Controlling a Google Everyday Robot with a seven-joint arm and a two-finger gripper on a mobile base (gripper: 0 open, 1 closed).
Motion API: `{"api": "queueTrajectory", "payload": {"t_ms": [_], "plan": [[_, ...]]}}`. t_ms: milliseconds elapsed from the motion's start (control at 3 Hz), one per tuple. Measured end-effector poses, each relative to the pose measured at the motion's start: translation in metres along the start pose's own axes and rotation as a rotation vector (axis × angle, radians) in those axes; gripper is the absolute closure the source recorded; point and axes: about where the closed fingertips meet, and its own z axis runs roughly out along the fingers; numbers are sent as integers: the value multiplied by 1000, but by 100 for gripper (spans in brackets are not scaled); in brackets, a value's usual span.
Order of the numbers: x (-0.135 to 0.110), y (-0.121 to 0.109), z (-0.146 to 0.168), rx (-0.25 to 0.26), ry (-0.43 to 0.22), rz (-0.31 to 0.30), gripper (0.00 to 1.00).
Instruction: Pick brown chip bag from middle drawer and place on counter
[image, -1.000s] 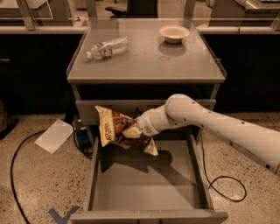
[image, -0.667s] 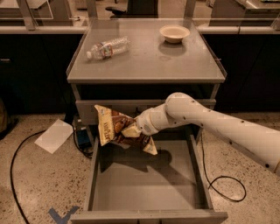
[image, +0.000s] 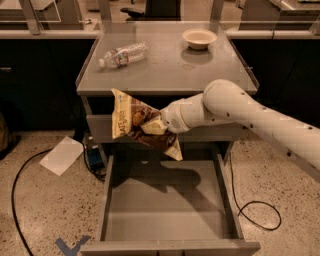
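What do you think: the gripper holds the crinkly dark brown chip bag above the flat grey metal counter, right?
No. In the camera view the gripper holds the brown chip bag above the open grey middle drawer, in front of the counter.

1. On the counter (image: 165, 75), the bottle (image: 122, 54) lies at 10 o'clock and the bowl (image: 199, 38) sits at 1 o'clock, well apart.
2. The gripper (image: 152, 126), entering from 3 o'clock, holds the brown chip bag (image: 131, 120) before the counter's front edge, at 6 o'clock.
3. The middle drawer (image: 165, 215) stands open below the bag.
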Motion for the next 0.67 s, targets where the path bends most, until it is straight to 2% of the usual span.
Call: {"api": "queueTrajectory", "payload": {"t_ms": [333,667], "plan": [[-38,-7,-32,32,-41,-18,100],[-107,-32,-85,46,-79,-91,100]]}}
